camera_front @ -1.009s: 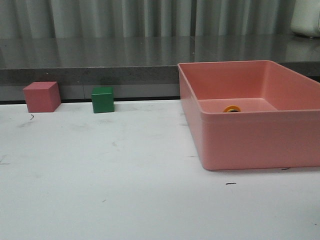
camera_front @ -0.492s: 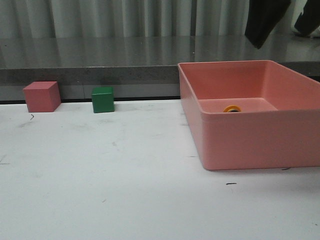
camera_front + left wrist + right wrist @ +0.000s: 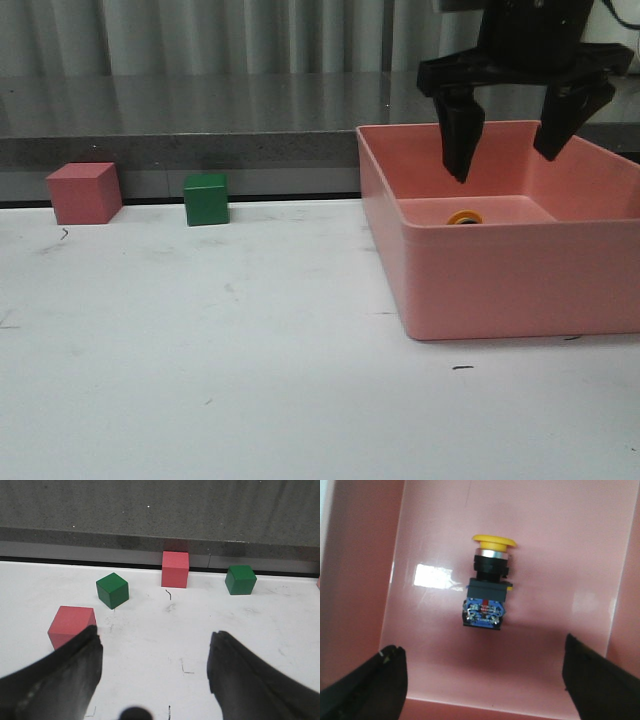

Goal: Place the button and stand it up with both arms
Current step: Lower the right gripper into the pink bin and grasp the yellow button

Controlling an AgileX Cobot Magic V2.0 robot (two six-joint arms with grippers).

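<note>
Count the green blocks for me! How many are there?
2. One small green cube sits by the table's back edge, beside a pink cube. Another green cube lies nearer, seen only by the left wrist camera. More may be hidden.

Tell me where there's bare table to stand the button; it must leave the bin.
Bare table spreads left of and before the pink bin, nearer than the pink cube and green cube. The button lies in the bin under the open right gripper.
</note>
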